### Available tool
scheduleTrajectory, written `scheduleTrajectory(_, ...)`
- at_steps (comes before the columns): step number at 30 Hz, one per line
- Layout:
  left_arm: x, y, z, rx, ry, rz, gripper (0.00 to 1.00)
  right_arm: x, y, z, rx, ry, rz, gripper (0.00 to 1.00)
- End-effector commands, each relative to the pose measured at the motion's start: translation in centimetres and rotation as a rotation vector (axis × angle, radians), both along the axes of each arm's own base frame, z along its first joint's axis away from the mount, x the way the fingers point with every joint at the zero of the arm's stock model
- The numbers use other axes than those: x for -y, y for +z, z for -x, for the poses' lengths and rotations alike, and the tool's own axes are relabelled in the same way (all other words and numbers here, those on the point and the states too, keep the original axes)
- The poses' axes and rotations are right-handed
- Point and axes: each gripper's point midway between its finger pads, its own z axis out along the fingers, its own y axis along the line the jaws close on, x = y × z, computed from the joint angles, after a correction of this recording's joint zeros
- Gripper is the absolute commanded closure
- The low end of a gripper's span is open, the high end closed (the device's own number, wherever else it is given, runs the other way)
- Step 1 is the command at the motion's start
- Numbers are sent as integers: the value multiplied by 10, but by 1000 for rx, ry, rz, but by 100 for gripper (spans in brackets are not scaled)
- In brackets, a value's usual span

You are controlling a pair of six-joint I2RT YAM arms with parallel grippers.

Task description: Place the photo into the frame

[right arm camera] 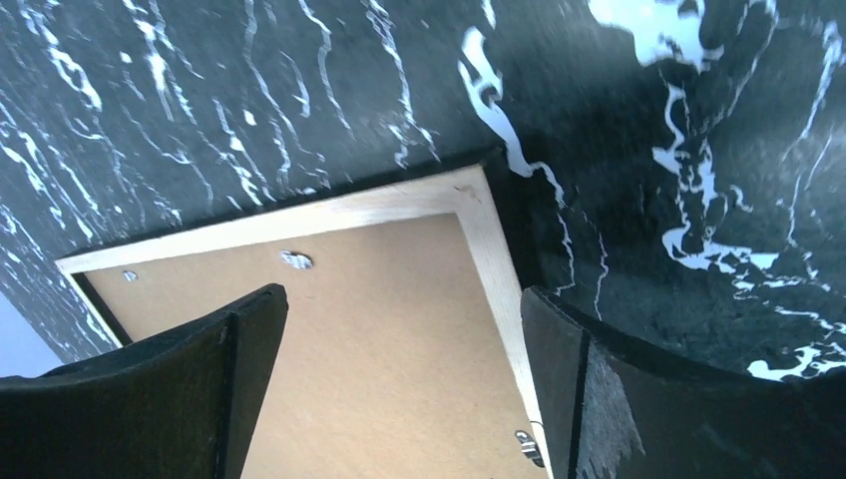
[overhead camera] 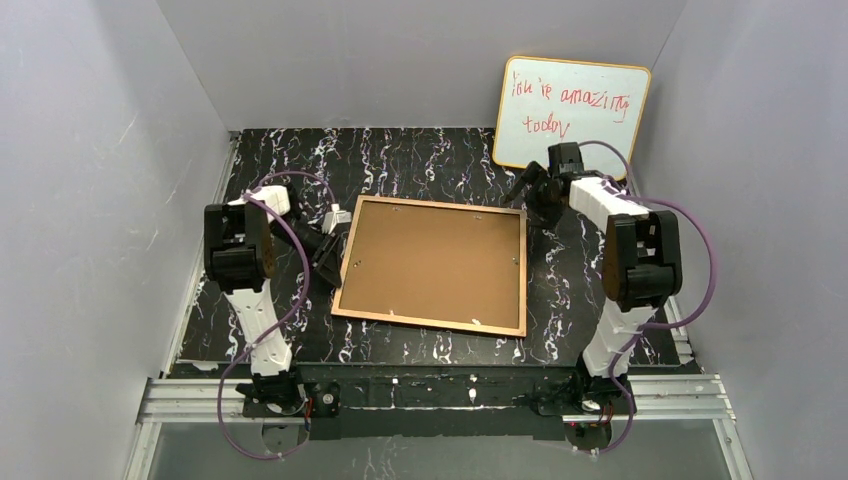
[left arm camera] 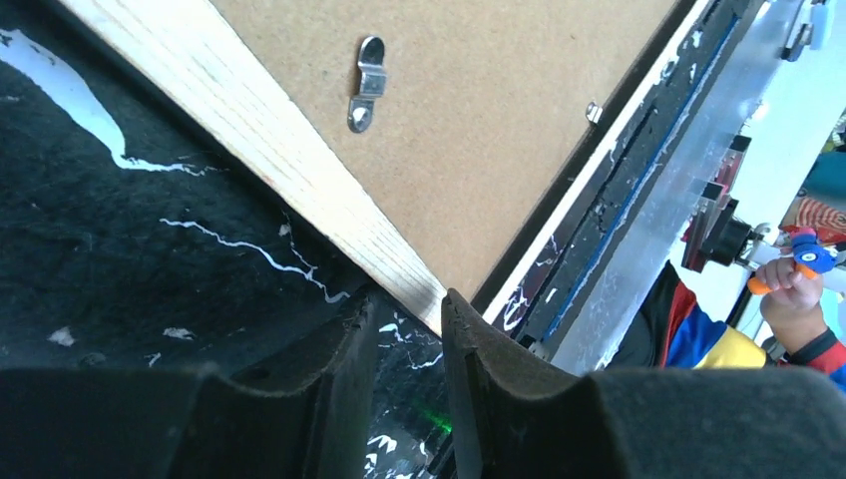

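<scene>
The frame (overhead camera: 427, 320) lies face down in the middle of the table, its tan wooden back up and a brown backing panel (overhead camera: 430, 260) set in it. The photo is out of view. My left gripper (overhead camera: 332, 258) is low at the frame's left rail (left arm camera: 249, 130). Its jaws (left arm camera: 407, 299) stand a narrow gap apart with the frame's corner and table showing between them, and the rail ends right at the right fingertip. My right gripper (overhead camera: 530, 195) hovers over the frame's far right corner (right arm camera: 494, 249), wide open (right arm camera: 399, 294) and empty.
A whiteboard (overhead camera: 570, 115) with an orange edge and red writing leans on the back wall at the right. Small metal clips (left arm camera: 366, 85) sit on the backing panel (right arm camera: 379, 329). An aluminium rail (overhead camera: 430, 395) runs along the near edge. A person's hand (left arm camera: 798, 289) shows beyond it.
</scene>
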Motion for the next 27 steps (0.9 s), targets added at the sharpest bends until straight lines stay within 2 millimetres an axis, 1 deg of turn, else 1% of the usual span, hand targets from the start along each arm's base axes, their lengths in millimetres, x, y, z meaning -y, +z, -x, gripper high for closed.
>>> scheduleTrajectory(1, -5, 24, -10, 29, 33, 80, 73, 15, 34, -11, 36, -5, 105, 7)
scheduleTrajectory(3, -10, 26, -25, 49, 85, 83, 73, 20, 55, -11, 86, -28, 124, 8)
scheduleTrajectory(4, -11, 25, -32, 52, 108, 86, 73, 18, 71, -9, 127, -31, 117, 9)
scheduleTrajectory(5, -10, 25, -37, 55, 124, 91, 73, 15, 80, -7, 155, -36, 106, 10)
scheduleTrajectory(6, -8, 24, -40, 51, 137, 103, 73, 8, 88, -4, 182, -32, 92, 11)
scheduleTrajectory(8, -2, 25, -45, 30, 165, 145, 72, -16, 99, 6, 211, 5, 56, 12)
scheduleTrajectory(10, 3, 26, -46, 10, 170, 180, 70, -52, 101, 19, 222, 62, 5, 13)
scheduleTrajectory(14, 6, 24, -46, 12, 175, 186, 69, -134, 95, 54, 198, 185, -116, 17)
scheduleTrajectory(17, 7, 19, -44, -3, 170, 173, 71, -189, 90, 75, 175, 263, -195, 23)
scheduleTrajectory(19, 7, 14, -43, -15, 175, 165, 73, -222, 86, 88, 145, 306, -252, 25)
scheduleTrajectory(23, 6, 3, -43, -17, 197, 122, 78, -276, 71, 108, 87, 388, -302, 26)
scheduleTrajectory(24, 5, -1, -43, -16, 205, 104, 80, -291, 68, 116, 77, 419, -313, 26)
scheduleTrajectory(27, 3, -10, -44, -17, 219, 74, 84, -322, 53, 125, 46, 472, -324, 27)
